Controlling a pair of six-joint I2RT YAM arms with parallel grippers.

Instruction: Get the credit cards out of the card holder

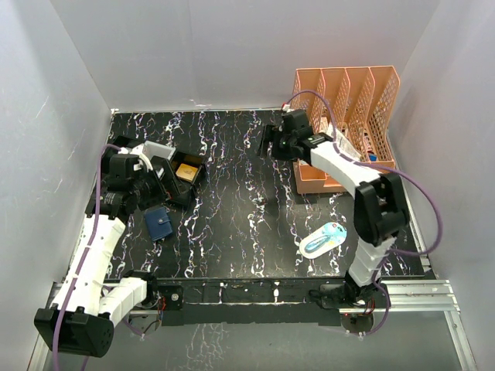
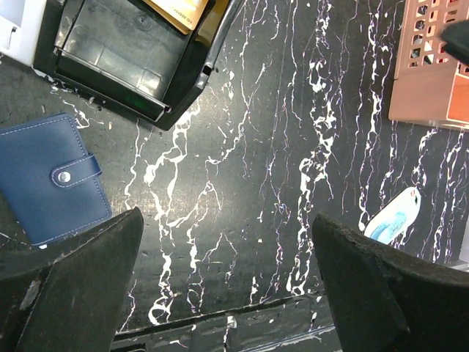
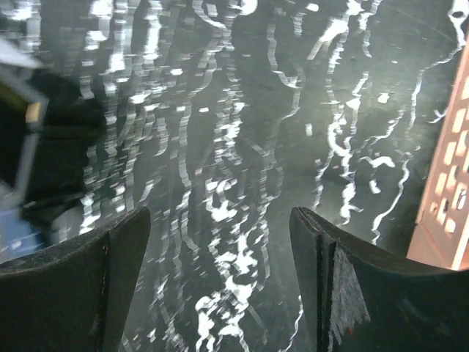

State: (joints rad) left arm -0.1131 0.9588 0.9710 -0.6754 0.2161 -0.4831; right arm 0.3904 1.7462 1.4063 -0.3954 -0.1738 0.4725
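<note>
The card holder (image 1: 158,224) is a navy fold-over wallet lying shut on the black marbled table, its snap tab fastened. In the left wrist view it (image 2: 51,180) lies at the left edge, beside my left finger. No credit cards show. My left gripper (image 1: 172,188) is open and empty, hovering just above and to the right of the holder; in its own view the left gripper (image 2: 227,220) frames bare table. My right gripper (image 1: 271,143) is open and empty at the back middle of the table; its own view (image 3: 220,213) is blurred.
A black compartment tray (image 1: 176,179) with a tan-gold block (image 1: 186,171) stands just behind the holder; the tray also shows in the left wrist view (image 2: 124,66). An orange file organizer (image 1: 344,100) stands at the back right. A blue-and-white object (image 1: 325,239) lies at the front right.
</note>
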